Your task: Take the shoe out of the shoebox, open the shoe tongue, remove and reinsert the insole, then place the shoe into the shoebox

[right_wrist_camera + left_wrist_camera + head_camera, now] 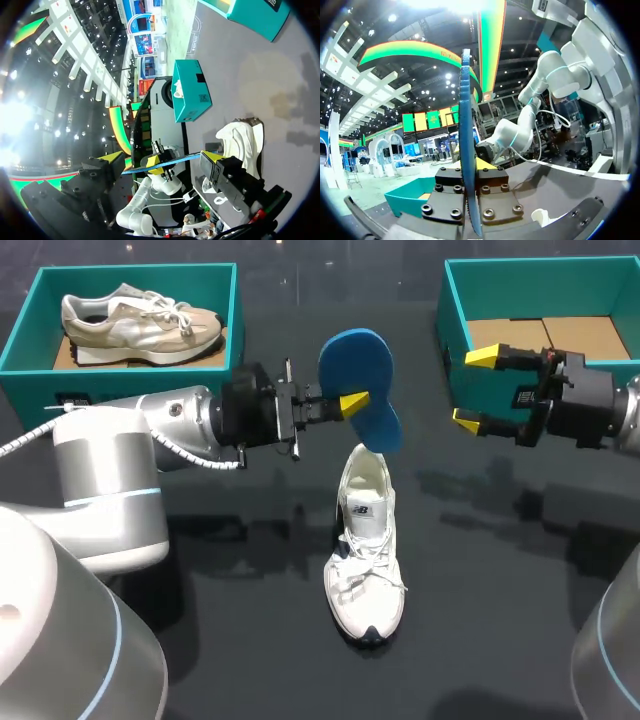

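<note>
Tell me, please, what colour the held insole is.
The insole is blue, clearest in the head view.

Blue insole (358,380): matt, foam-like. White shoe (366,560): woven cloth, smooth panels, cloth laces. Table (250,640): dark, smooth, faintly glossy. Left box (30,330), right box (455,310): matt teal cardboard, brown floors.

You get even overhead light on the dark table (250,640). It shines faintly and carries soft, spread shadows on both sides of the white shoe (366,560), which stands out bright. In both wrist views the ceiling lamps flare, and a white glare patch burns out part of each.
</note>
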Controlling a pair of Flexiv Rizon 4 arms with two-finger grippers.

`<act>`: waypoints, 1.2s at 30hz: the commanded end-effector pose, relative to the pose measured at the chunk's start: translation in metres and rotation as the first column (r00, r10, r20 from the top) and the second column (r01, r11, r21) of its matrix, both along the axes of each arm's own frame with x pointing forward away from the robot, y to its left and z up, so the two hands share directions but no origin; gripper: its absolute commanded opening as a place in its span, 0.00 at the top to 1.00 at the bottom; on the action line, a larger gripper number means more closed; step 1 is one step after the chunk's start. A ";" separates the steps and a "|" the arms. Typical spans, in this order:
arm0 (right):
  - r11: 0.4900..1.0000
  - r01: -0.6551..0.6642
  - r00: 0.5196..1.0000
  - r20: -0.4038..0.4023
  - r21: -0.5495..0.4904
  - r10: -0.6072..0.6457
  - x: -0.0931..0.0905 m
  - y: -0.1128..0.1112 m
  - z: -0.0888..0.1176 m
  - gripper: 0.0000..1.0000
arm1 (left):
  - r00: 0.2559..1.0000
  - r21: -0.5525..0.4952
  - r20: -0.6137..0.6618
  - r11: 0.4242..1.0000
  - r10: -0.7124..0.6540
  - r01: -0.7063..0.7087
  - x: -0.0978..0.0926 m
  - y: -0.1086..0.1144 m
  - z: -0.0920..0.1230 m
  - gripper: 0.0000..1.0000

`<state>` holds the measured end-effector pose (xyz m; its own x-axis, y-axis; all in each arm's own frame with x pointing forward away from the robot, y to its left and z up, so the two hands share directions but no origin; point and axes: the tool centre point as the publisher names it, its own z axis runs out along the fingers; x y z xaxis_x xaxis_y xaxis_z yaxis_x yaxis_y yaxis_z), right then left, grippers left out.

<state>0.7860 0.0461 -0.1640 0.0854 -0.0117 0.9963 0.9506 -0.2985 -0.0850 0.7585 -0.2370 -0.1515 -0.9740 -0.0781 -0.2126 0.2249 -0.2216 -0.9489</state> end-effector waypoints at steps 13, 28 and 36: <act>1.000 0.000 1.000 -0.001 -0.001 0.000 -0.001 0.000 0.000 0.00 | 0.818 0.092 -0.574 0.996 0.040 0.016 0.013 0.005 0.029 1.00; 1.000 0.000 1.000 -0.001 -0.001 0.000 -0.001 0.000 0.000 0.00 | 0.644 0.073 -0.764 0.984 -0.049 0.161 0.016 0.012 0.046 1.00; 1.000 0.000 1.000 -0.001 -0.001 0.000 -0.001 0.000 0.000 0.00 | 0.482 0.008 -0.871 0.978 -0.095 0.207 0.019 0.012 0.043 1.00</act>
<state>0.7861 0.0461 -0.1639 0.0856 -0.0119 0.9963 0.9506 -0.2985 -0.0852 0.7742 -0.2260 -0.1061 -0.7773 0.0055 0.6291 -0.6273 -0.0829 -0.7744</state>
